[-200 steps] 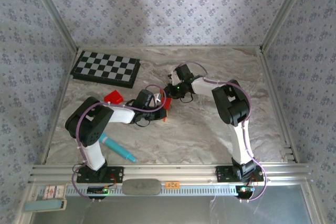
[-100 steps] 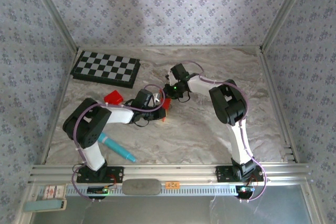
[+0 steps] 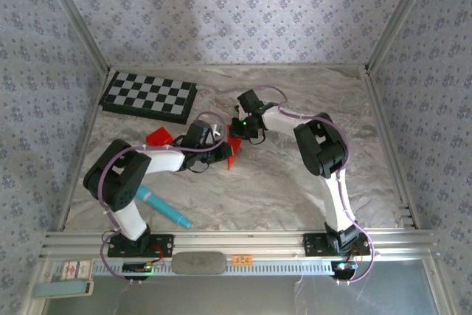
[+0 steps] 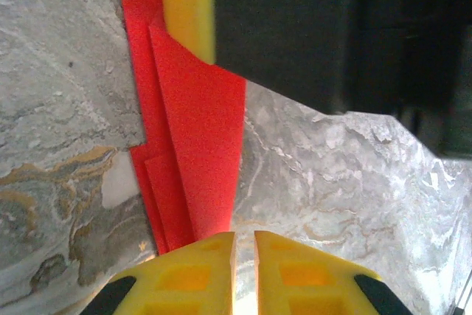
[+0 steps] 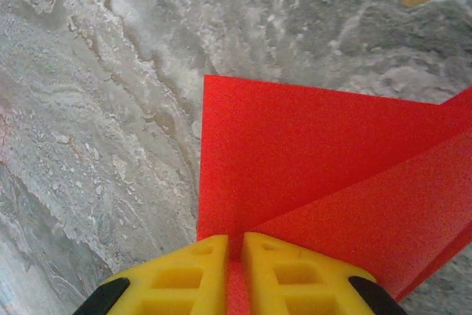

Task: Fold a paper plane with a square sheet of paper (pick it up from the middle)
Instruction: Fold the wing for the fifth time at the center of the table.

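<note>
Mid-fold, the right end effector (image 5: 236,247) is slightly open over the creased bright red paper sheet (image 5: 310,167). Whether the left end effector (image 4: 244,240) grips it cannot be told. Next, the crease likely needs pressing.

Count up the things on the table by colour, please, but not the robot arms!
Red: 2 (the folded paper and the small scrap)
Black and white: 1 (the chequered board)
Teal: 1 (the pen)
Total: 4
</note>
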Action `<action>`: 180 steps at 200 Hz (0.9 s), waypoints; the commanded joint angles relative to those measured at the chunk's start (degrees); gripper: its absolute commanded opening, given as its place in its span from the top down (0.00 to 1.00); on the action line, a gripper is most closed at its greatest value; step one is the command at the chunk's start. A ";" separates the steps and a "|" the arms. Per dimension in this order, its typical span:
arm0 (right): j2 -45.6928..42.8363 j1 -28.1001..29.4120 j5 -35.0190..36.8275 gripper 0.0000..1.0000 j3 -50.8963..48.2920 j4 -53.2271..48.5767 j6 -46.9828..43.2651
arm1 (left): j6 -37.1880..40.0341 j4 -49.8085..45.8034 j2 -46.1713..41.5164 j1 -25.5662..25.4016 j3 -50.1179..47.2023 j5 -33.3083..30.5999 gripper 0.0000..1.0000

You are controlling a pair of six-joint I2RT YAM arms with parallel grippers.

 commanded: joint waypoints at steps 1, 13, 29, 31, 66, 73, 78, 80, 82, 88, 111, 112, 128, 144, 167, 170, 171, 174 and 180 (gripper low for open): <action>0.28 -0.35 5.27 0.84 -2.24 -6.59 2.88 | -1.66 2.16 1.99 0.09 2.36 1.94 0.87; 0.34 -0.35 5.14 0.84 -2.26 -6.58 3.33 | -1.73 2.74 2.40 0.10 2.57 2.43 0.87; 0.40 -0.18 5.41 0.84 -2.20 -6.77 3.87 | -1.68 2.93 2.66 0.11 2.80 2.47 0.87; 0.38 -0.22 5.47 0.84 -2.16 -6.80 3.90 | -1.69 2.93 2.71 0.06 2.89 2.54 0.87; 0.67 0.01 6.02 0.84 -1.99 -7.33 4.28 | -2.20 2.49 3.85 -0.08 4.20 3.54 0.87; 0.76 0.00 6.06 0.84 -1.99 -7.44 5.28 | -2.23 2.08 4.13 -0.12 4.58 3.32 0.86; 0.76 -0.03 6.03 0.84 -2.02 -7.46 5.74 | -2.33 1.83 4.37 -0.13 4.71 3.21 0.87; 0.71 -0.07 6.06 0.84 -2.03 -7.46 5.84 | -2.41 1.73 4.45 -0.17 4.82 3.12 0.87; 0.68 -0.06 6.09 0.84 -2.03 -7.52 5.91 | -2.42 1.71 4.54 -0.20 4.78 3.10 0.87; 0.63 -0.01 6.10 0.84 -2.03 -7.56 6.14 | -2.57 1.55 4.81 -0.30 4.86 2.89 0.87; 0.08 -0.22 5.85 0.84 -1.95 -7.42 7.00 | -3.53 0.75 5.60 -0.37 4.79 1.52 0.89; 0.02 -0.24 5.80 0.84 -1.94 -7.48 7.04 | -3.55 0.74 5.63 -0.38 4.74 1.47 0.89; -0.38 -0.35 5.46 0.84 -1.58 -7.41 7.25 | -4.17 0.00 6.00 -0.31 4.43 0.20 0.92; -0.81 -0.48 5.07 0.83 -1.08 -7.77 7.42 | -4.79 -0.47 6.01 -0.38 3.83 -1.35 0.94; -1.80 -0.77 4.45 0.83 -0.42 -8.11 7.30 | -5.37 -2.37 6.08 -0.39 3.20 -3.69 0.98; -1.93 -0.78 4.44 0.83 -0.24 -8.15 7.26 | -5.41 -2.45 6.09 -0.39 3.04 -3.92 0.98; -2.04 -0.83 4.44 0.83 -0.21 -8.20 7.25 | -5.46 -2.53 6.09 -0.39 3.02 -3.97 0.98; -2.19 -0.95 4.32 0.82 -0.03 -8.26 7.16 | -5.64 -2.59 6.14 -0.38 2.87 -4.21 0.98; -2.65 -1.04 4.10 0.82 0.30 -8.33 7.10 | -5.96 -2.75 6.18 -0.35 2.50 -4.59 0.99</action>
